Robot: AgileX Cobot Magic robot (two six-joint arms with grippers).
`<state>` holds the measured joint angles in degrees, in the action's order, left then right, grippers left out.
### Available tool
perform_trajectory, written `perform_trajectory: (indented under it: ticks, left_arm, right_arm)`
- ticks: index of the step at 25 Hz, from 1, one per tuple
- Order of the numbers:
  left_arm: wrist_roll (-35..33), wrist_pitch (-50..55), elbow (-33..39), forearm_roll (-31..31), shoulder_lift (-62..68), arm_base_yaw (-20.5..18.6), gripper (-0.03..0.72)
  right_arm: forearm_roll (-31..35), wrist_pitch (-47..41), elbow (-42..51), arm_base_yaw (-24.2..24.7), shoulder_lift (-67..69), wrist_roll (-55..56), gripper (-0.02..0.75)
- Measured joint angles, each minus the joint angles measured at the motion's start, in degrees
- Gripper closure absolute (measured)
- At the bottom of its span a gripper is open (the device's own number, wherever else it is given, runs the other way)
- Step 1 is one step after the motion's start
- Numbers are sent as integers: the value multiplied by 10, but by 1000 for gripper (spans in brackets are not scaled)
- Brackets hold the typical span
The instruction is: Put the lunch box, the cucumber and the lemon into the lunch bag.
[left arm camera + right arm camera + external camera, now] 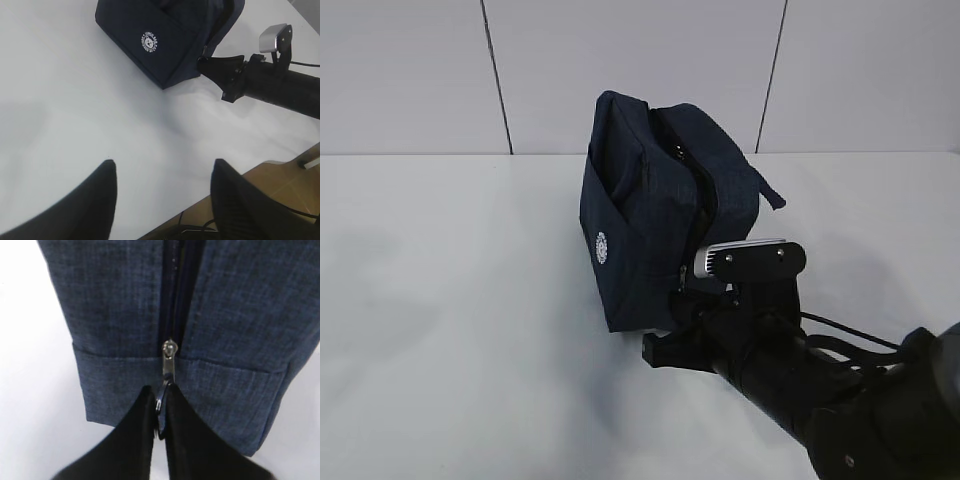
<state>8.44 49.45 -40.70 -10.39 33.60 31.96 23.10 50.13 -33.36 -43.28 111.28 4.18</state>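
the lunch bag [655, 210] stood mid-frame on the desk [450, 330]. the right claw [160, 412] pinched its ring pull [159, 415] narrowly; the left claw [162, 195] hung wide and empty. judged step: unzipping. next, a steady pull along the zipper [172, 300].

One lunch bag [660, 210], two end effectors: right [159, 415], left [162, 195].

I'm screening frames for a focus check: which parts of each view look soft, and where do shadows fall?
Left wrist view: the left gripper's fingers are blurred, the lunch bag sharper. Right wrist view: the zipper pull is crisp, weave visible. Exterior view: a soft shadow lies on the table.
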Motion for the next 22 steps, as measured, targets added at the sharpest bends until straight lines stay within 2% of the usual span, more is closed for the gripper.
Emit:
perform_trajectory:
  ticks: [9, 12, 22]
  left_arm:
    - [0, -1, 0, 0, 0, 0, 254]
    - [0, -1, 0, 0, 0, 0, 254]
    - [0, -1, 0, 0, 0, 0, 254]
  right_arm:
    - [6, 3, -2, 0, 17, 2, 672]
    - [9, 3, -7, 0, 32, 9, 730]
    - [19, 32, -7, 0, 36, 14, 730]
